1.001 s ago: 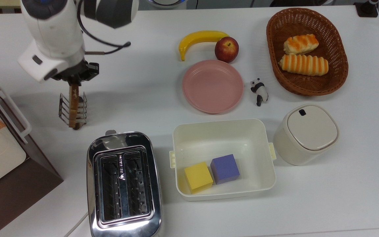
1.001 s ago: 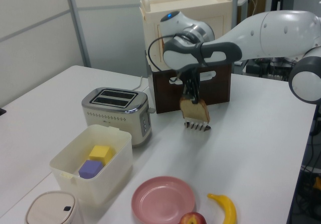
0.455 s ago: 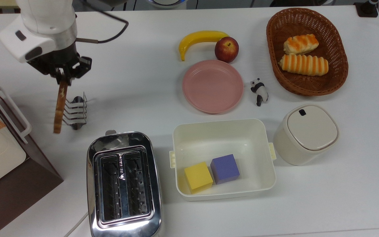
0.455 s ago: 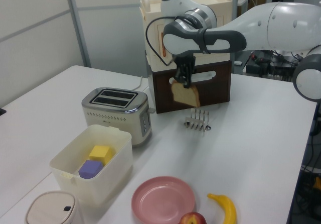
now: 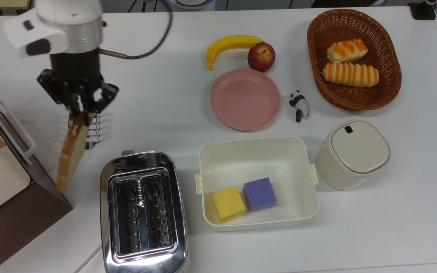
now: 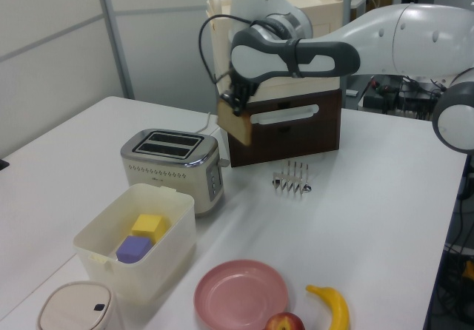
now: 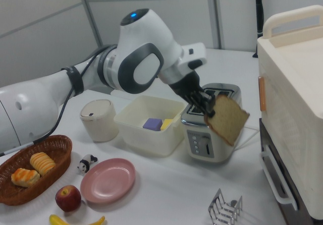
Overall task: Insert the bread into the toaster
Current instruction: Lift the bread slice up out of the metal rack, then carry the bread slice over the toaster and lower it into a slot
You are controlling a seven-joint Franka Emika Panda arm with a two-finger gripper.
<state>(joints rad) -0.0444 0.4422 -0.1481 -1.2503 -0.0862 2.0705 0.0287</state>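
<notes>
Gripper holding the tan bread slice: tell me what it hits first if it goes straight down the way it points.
The gripper points down with the tan bread slice hanging below it. Probably bare white table between the wire toast rack and the chrome toaster, bread first; depth is unclear.

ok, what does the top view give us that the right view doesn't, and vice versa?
Top view alone: straight down into the toaster's two dark slots, both unfilled, and the yellow block and purple block in full.
Right view alone: the bread's broad face, hanging above the table beside the toaster, plus the toaster's front controls.
Both: the gripper shut on the bread, the wire rack, pink plate, basket.
</notes>
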